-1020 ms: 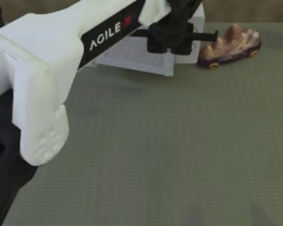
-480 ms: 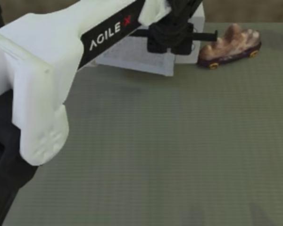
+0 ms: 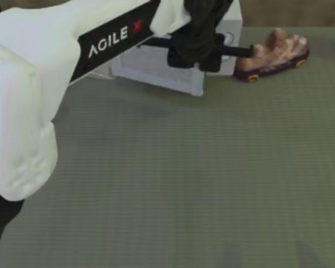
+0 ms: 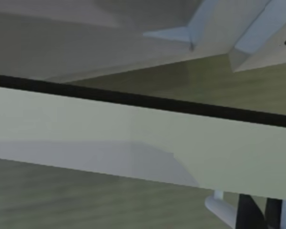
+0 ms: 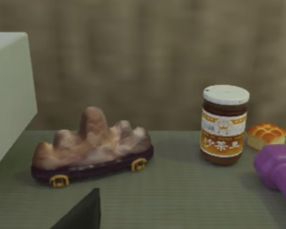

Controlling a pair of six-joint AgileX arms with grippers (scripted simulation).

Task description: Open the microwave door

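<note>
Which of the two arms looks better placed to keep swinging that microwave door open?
The left. Its tool is right at the microwave door, which already stands ajar from the microwave. The right arm does not appear in the top view, so it is farther away.

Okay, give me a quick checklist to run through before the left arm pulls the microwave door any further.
1. Left gripper at the microwave door: ok.
2. Grip on the door edge: cannot tell, the fingers are hidden in the top view.
3. Door already part open: ok, it stands angled out from the microwave.
4. Swing path over the table free: ok.
5. Rock ornament on a dark base close to the gripper's right side: not ok, watch it.
6. Right arm out of the way: ok, absent from the top view.
</note>
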